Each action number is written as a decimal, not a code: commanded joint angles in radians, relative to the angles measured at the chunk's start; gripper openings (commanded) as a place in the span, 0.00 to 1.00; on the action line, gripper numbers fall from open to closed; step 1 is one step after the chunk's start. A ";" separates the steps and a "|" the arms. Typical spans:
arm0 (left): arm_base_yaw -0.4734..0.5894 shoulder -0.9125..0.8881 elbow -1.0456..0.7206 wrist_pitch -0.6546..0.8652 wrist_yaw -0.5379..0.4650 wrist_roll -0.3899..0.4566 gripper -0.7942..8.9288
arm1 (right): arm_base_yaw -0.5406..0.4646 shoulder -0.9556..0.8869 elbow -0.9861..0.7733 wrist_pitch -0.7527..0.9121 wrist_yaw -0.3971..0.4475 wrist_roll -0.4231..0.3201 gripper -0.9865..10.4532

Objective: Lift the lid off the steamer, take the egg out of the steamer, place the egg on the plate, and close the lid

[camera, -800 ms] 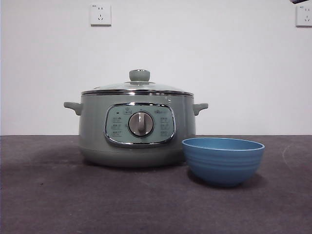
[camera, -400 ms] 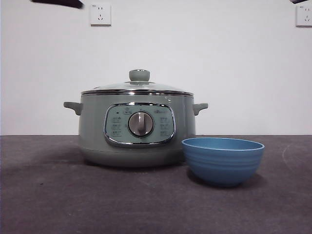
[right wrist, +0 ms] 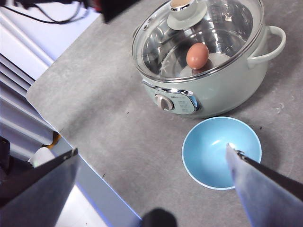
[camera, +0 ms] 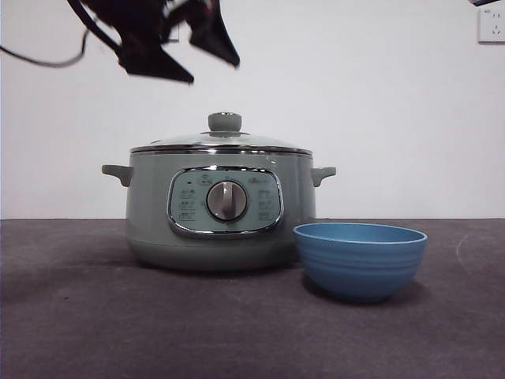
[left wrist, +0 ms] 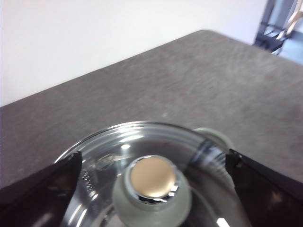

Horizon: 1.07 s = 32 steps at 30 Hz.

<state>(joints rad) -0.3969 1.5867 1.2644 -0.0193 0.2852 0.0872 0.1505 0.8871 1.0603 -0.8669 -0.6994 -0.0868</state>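
Hovering above the lid's (camera: pixel 222 143) knob (left wrist: pixel 152 182) at roughly 11 o'clock in the front view, left gripper (camera: pixel 175 47): jaws spread wide, empty, approaching the knob for a grasp. Lid seated on the steamer (camera: pixel 221 209); brown egg (right wrist: pixel 197 56) inside. Blue plate (camera: pixel 360 259) at the pot's 4 o'clock, ready. Right gripper (right wrist: pixel 151 163): high, parted, empty, waiting.

Dark grey table (camera: pixel 79 332), white wall (camera: pixel 379 110), wall socket (camera: pixel 491 25) at upper corner.
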 commanded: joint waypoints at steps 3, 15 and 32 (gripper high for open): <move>-0.020 0.076 0.001 0.063 -0.031 0.039 0.70 | 0.001 0.000 0.003 0.005 0.002 0.003 0.61; -0.047 0.159 0.001 0.091 -0.072 0.041 0.70 | 0.001 0.000 0.003 0.006 0.003 0.003 0.61; -0.068 0.185 0.001 0.120 -0.107 0.036 0.07 | 0.001 0.000 0.003 0.005 0.077 -0.001 0.61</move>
<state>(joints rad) -0.4610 1.7630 1.2652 0.0959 0.1722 0.1108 0.1505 0.8871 1.0603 -0.8673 -0.6247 -0.0872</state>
